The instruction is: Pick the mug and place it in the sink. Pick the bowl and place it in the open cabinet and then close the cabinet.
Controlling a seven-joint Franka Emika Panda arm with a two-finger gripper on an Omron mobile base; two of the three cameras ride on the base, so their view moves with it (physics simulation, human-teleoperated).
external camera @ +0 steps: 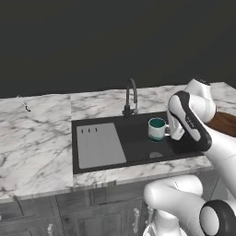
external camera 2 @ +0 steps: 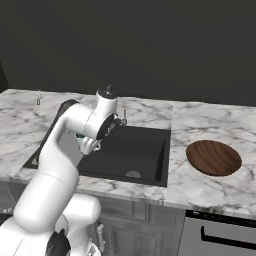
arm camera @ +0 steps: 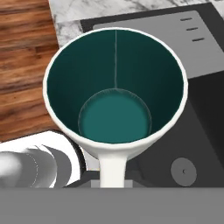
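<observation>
The small white mug (external camera: pixel 157 129) with its teal inside hangs upright over the right half of the black sink (external camera: pixel 138 143). My gripper (external camera: pixel 174 132) is shut on the mug's handle from the right. In the hand view the mug (arm camera: pixel 116 92) is seen from above, its white handle running down between the fingers of the gripper (arm camera: pixel 112 180), with the sink (arm camera: pixel 205 122) and its drain below. A sliver of the mug (external camera 2: pixel 80 135) shows behind my arm. The dark-brown wooden bowl (external camera 2: pixel 214 157) lies on the counter right of the sink (external camera 2: pixel 127 150); my arm partly hides the bowl (external camera: pixel 226 123). The cabinet is below the counter.
A grey ribbed drainboard (external camera: pixel 99 145) covers the sink's left half, and the dark arched faucet (external camera: pixel 131 97) stands behind the basin. Marble counter (external camera: pixel 34 133) stretches to both sides. Grey drawers (external camera: pixel 69 216) and a dark appliance handle (external camera 2: pixel 225 237) sit below.
</observation>
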